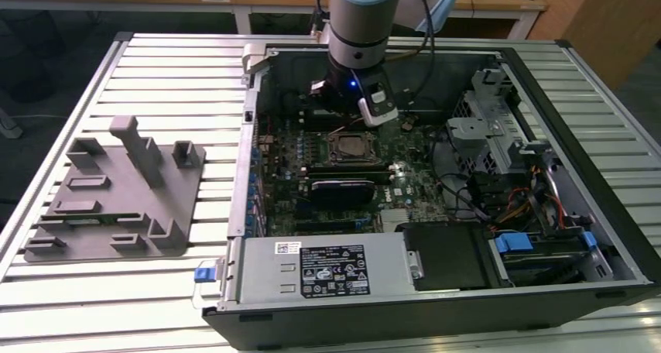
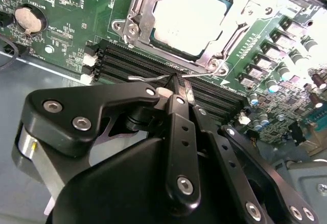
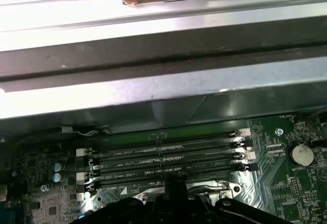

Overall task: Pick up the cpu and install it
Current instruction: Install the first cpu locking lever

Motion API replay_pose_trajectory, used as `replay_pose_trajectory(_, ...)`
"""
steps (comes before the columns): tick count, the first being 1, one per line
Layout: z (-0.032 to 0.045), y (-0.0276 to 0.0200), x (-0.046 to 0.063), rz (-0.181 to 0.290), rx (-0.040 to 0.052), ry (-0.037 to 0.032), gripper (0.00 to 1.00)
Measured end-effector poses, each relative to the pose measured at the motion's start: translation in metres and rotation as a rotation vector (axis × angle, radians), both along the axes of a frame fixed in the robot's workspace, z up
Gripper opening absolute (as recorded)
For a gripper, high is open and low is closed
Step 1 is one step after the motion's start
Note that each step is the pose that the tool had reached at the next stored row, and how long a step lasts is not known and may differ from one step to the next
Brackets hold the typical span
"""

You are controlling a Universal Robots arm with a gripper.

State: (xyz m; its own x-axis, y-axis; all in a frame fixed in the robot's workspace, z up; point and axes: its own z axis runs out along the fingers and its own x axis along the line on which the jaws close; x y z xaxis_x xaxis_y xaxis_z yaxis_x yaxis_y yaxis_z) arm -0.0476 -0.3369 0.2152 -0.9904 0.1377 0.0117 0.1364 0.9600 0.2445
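Observation:
The cpu [image 2: 189,17], a flat square chip with a pale shiny top, lies in the motherboard socket inside its metal frame. In the exterior view the cpu [image 1: 351,145] sits in the middle of the board inside the open computer case. My gripper [image 2: 180,85] is shut, and its black fingertips [image 2: 175,90] rest against the thin wire socket lever [image 2: 148,78] beside the socket, over the memory slots [image 2: 138,63]. I cannot tell whether the wire is clamped between them. From outside, the gripper [image 1: 343,107] hangs just behind the socket. The gripper [image 3: 174,182] hovers over the memory slots [image 3: 163,157].
A black finned block [image 1: 341,190] lies on the board in front of the socket. The power supply [image 1: 320,269] and drive cage [image 1: 496,136] crowd the case. A coin battery [image 2: 26,20] sits off to one side. On the exterior view's left stands a grey fixture [image 1: 119,190].

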Motion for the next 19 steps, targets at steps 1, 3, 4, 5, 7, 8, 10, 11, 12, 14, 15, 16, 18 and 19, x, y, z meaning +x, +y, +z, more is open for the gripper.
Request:
replay_pose_trajectory(1, -0.0005, 0.0004, 0.0004, 0.000, -0.0010, -0.0001, 0.11)
replay_pose_trajectory(3, -0.0014, 0.0008, 0.0015, -0.001, -0.0039, -0.0001, 0.11)
replay_pose_trajectory(4, -0.0018, 0.0009, 0.0021, -0.002, -0.0058, 0.0000, 0.11)
replay_pose_trajectory(5, -0.0022, 0.0009, 0.0027, -0.002, -0.0080, -0.0001, 0.11)
replay_pose_trajectory(7, -0.0030, 0.0011, 0.0038, -0.003, -0.0127, 0.0001, 0.11)
replay_pose_trajectory(8, -0.0034, 0.0012, 0.0041, -0.004, -0.0151, 0.0001, 0.11)
replay_pose_trajectory(10, -0.0044, 0.0015, 0.0046, -0.005, -0.0192, 0.0001, 0.11)
replay_pose_trajectory(11, -0.0050, 0.0018, 0.0047, -0.005, -0.0210, 0.0001, 0.11)
replay_pose_trajectory(12, -0.0055, 0.0021, 0.0047, -0.005, -0.0228, 0.0001, 0.11)
replay_pose_trajectory(14, -0.0065, 0.0032, 0.0050, -0.006, -0.0274, 0.0002, 0.11)
replay_pose_trajectory(15, -0.0068, 0.0037, 0.0052, -0.006, -0.0290, 0.0002, 0.11)
replay_pose_trajectory(16, -0.0071, 0.0040, 0.0053, -0.007, -0.0298, 0.0001, 0.11)
replay_pose_trajectory(18, -0.0077, 0.0044, 0.0060, -0.017, -0.0309, 0.0002, 0.11)
replay_pose_trajectory(19, -0.0077, 0.0045, 0.0063, -0.024, -0.0321, 0.0004, 0.11)
